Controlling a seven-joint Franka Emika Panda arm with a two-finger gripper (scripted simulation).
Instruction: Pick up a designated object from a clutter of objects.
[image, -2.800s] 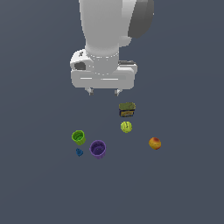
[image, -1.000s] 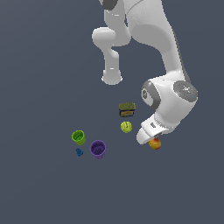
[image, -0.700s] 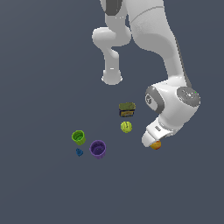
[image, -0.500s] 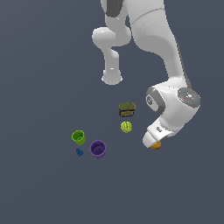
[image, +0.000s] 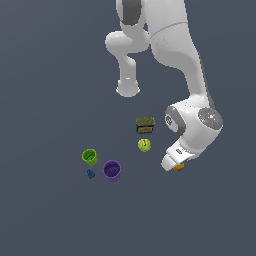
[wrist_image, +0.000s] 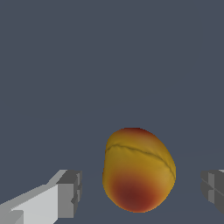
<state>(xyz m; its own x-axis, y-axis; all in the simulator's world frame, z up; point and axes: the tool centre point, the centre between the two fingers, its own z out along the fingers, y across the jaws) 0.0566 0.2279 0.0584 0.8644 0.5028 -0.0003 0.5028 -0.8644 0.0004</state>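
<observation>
While the gripper (wrist_image: 138, 190) is hanging low over the table (image: 50, 215), its two fingers (wrist_image: 70, 192) are sitting spread apart with the one orange fruit (wrist_image: 138, 169) between them, not touching either. From outside, that fruit (image: 178, 167) is peeking out under the arm. Off toward the exterior view's left I'm counting five more: one dark can (image: 145, 125), one yellow-green ball (image: 144, 145), one green cup (image: 89, 157), one purple cup (image: 112, 170), one tiny blue piece (image: 90, 174).

Ext cam high, far; wrist cam close on fruit (wrist_image: 138, 170).
</observation>
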